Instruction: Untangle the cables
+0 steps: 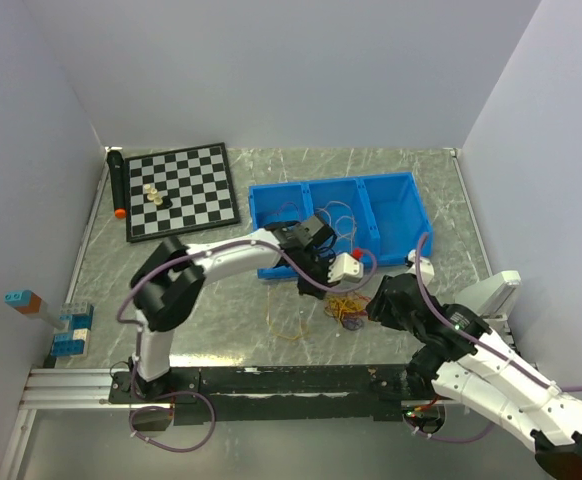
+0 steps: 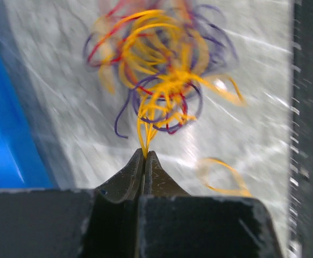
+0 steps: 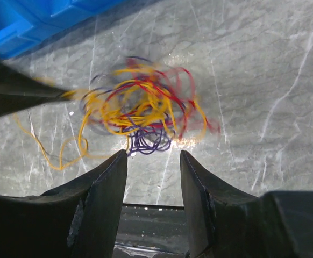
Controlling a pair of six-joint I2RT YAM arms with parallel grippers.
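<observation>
The cables (image 1: 348, 308) lie in a tangle of yellow-orange, red and purple loops on the marble table, just in front of the blue bin. My left gripper (image 2: 144, 154) is shut on a few yellow strands at the near edge of the cables (image 2: 162, 70); in the top view it (image 1: 324, 291) sits at the tangle's left side. My right gripper (image 3: 154, 156) stands open just short of the cables (image 3: 140, 107), with nothing between its fingers; from above it (image 1: 369, 308) is at the tangle's right side. A separate yellow loop (image 1: 289, 325) lies apart to the left.
A blue three-part bin (image 1: 391, 205) stands behind the tangle and holds a few thin wires. A chessboard (image 1: 181, 190) with small pieces lies at the back left, beside a black stick with an orange tip (image 1: 117, 185). Blue toy blocks (image 1: 71, 330) sit at the left edge.
</observation>
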